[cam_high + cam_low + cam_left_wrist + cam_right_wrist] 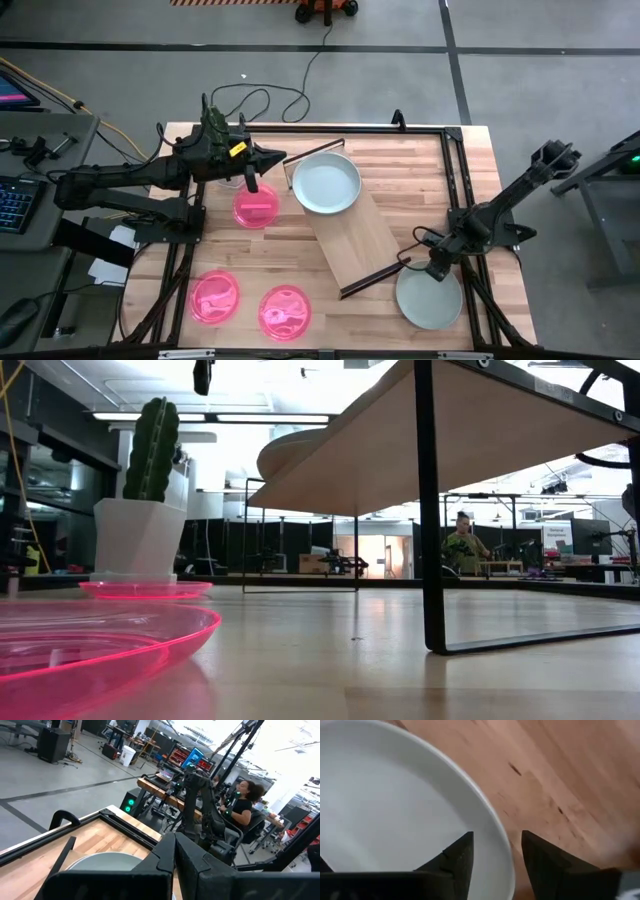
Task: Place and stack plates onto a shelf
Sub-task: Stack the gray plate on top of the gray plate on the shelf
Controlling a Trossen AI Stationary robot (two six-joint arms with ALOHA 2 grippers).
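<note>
A pale plate (326, 183) lies on the far end of the light-wood shelf (352, 240), which runs slantwise across the table's middle. It also shows in the low view (290, 455). A pale sage-green plate (428, 300) lies flat on the table at the near right. My right gripper (436, 270) is open at this plate's far rim (502, 855), one finger over the plate's inside and one outside. My left gripper (280, 157) is shut and empty, in the air just left of the shelf's plate. Three pink plates (256, 206) (215, 296) (285, 310) lie on the table's left half. My right gripper comes at the sage-green plate from above with its fingers (460, 857) astride the rim (505, 870). I cannot tell whether they touch it. The plate lies flat on the table.
The white pot with the cactus (145, 510) stands at the far left, mostly hidden under my left arm in the high view. The shelf's dark brackets (372, 282) (312, 152) stand at its short ends. A dark frame runs along the table's edges (455, 150). A person (242, 805) sits beyond the table.
</note>
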